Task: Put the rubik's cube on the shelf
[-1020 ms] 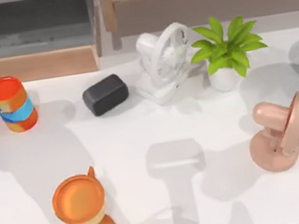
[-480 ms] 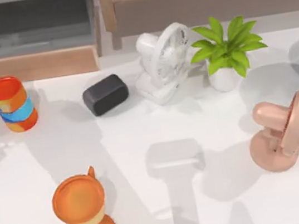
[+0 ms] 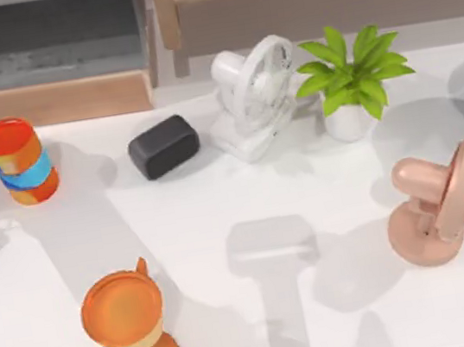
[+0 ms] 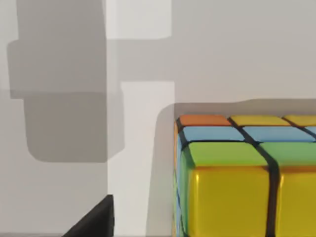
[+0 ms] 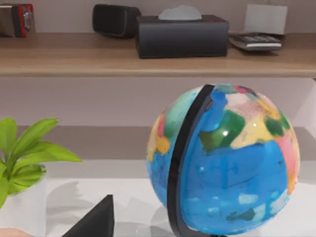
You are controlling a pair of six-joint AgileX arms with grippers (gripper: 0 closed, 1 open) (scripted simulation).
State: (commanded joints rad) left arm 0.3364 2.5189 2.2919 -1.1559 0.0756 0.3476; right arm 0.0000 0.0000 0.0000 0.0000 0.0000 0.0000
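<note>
the rubik's cube (image 4: 242, 177) lay on the white table (image 3: 221, 219) right under the left wrist camera, close up, its yellow face nearest and green, blue and orange squares across the top. nothing was touching it, so it looked not yet picked up. a dark finger (image 4: 91, 219) of the left gripper showed at the frame's edge, but whether that gripper was spread or closed could not be told. judging by how close the cube sat, the left arm was probably lining up for a grasp

from the right wrist, another dark finger (image 5: 94, 219) showed low down, its state just as unclear. the globe (image 5: 224, 158) stood near that camera, with the potted plant (image 5: 22, 158) beside it. that arm seemed idle, parked at the table's right side

farther off, the shelf (image 5: 148, 59) ran along the back wall, already carrying a black tissue box (image 5: 181, 35), a dark speaker (image 5: 116, 19) and a calculator (image 5: 256, 42). bare wood lay left of the speaker, so the cube would likely need to land there
</note>
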